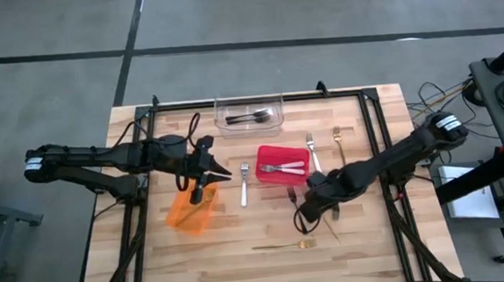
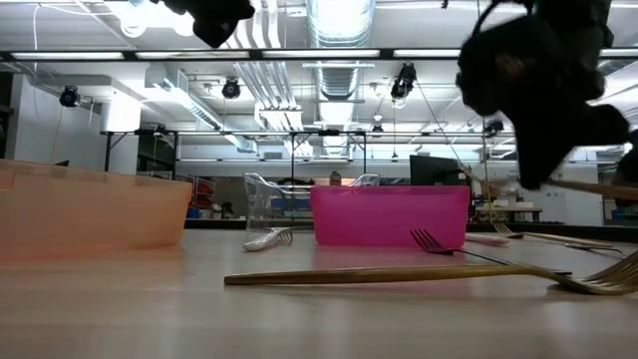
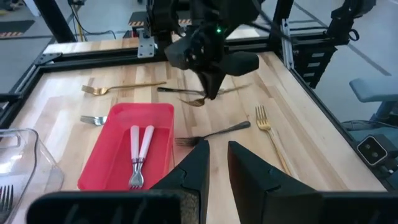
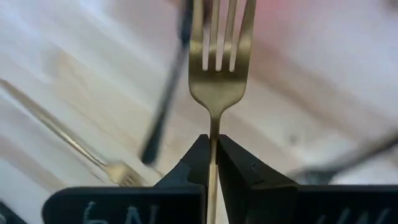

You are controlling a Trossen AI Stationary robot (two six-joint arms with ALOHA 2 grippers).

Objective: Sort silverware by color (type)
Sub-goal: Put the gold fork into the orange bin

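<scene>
My right gripper is shut on a gold fork near the table's middle right, above a black fork that lies on the wood. Another gold fork lies near the front edge. Silver forks and a gold fork lie beside the red bin, which holds white-handled forks. The clear bin holds dark forks. My left gripper hangs over the orange bin, a narrow gap between its fingers, nothing in it. My right gripper pinches the gold fork's thin neck, just behind the tines, between its two fingers. The fingers come steeply from above and lie across the fork. The fork is lifted clear of the table, and its handle sticks out about level.
A black metal frame runs around the table top. The three bins stand in the far and left half. Loose forks lie around the red bin and near the front edge.
</scene>
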